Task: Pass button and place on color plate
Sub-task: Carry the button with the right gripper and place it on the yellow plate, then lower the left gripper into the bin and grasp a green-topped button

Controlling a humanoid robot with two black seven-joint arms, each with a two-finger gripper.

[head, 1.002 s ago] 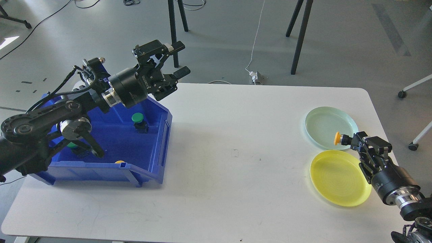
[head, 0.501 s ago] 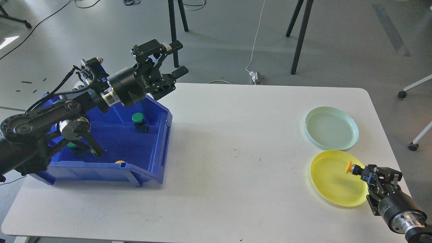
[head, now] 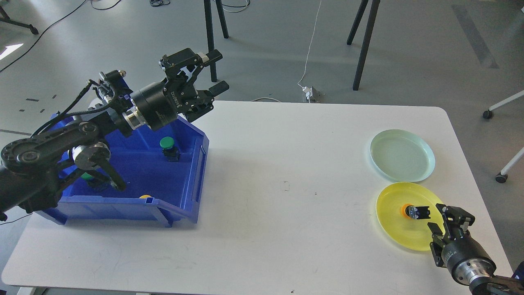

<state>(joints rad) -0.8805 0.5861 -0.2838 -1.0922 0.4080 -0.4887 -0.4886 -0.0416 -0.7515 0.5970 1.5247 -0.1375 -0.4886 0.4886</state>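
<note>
One view only, the head view, so everything comes from it. Just ahead of the right end effector (head: 446, 217), on the yellow plate (head: 393, 229), lies the orange-capped button (head: 415, 212), tipped on its side with its dark body toward the fingers and its cap pointing away. It looks like a small hard plastic switch part: light, rigid, not fragile, though the round cap would let it roll on the smooth plate. The squarish dark body is the sensible place to take hold, across its flat sides, not the domed cap.

That right end effector stands parted at a moderate width and holds nothing; whether one fingertip touches the button's body I cannot tell. Judging by this, the button is set on the matching plate and what remains is to draw clear without nudging it. Beyond the button from this end effector sits the pale green plate (head: 402, 155), bare.

Far across the counter (head: 286, 184), the left end effector (head: 204, 78) hovers with fingers spread wide and nothing between them. Below and behind it is the blue bin (head: 180, 205), with a green button (head: 168, 146) standing upright inside, a second green one partly hidden under the arm, and a yellow cap peeking at the front wall.
</note>
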